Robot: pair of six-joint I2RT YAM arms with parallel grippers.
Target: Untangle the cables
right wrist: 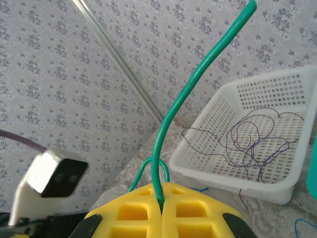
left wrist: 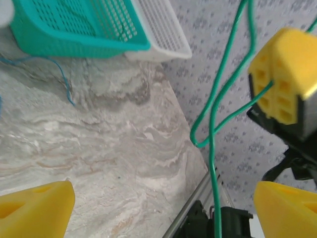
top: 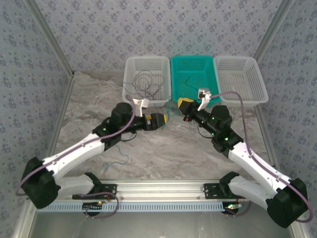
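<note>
Cables first: the green cable (right wrist: 198, 74) is the one up in the air, just off the near-left corner of the teal basket (top: 203, 72). It's pinched between the closed yellow pads of the right gripper (right wrist: 161, 197) and rises out of them in a long, slightly bent line. On the left wrist cam the same wire comes off those pads, folds into a narrow loop and drops straight down.

The left gripper (left wrist: 163, 198) sits right next to it, just in front of the left white basket. Its yellow fingers (left wrist: 34, 208) are spread wide with nothing in them. The green wire hangs in the gap between them, and neither finger is on it.

The dark cable (right wrist: 252, 144) is a loose scribble of loops lying in the white basket (right wrist: 223, 176) that sits against the teal basket's left side. The blue cable (top: 120, 159) is a small squiggle flat on the marble table (top: 163, 153), well in front of the teal basket and off to its left. A bit of blue wire also shows on the tabletop close to the teal basket's front wall on the left wrist cam.

There's a thin strand (top: 187, 82) inside the teal basket too, but it's too fine for me to call the colour. Second white basket (top: 240, 58) sits against the teal one's right side.
</note>
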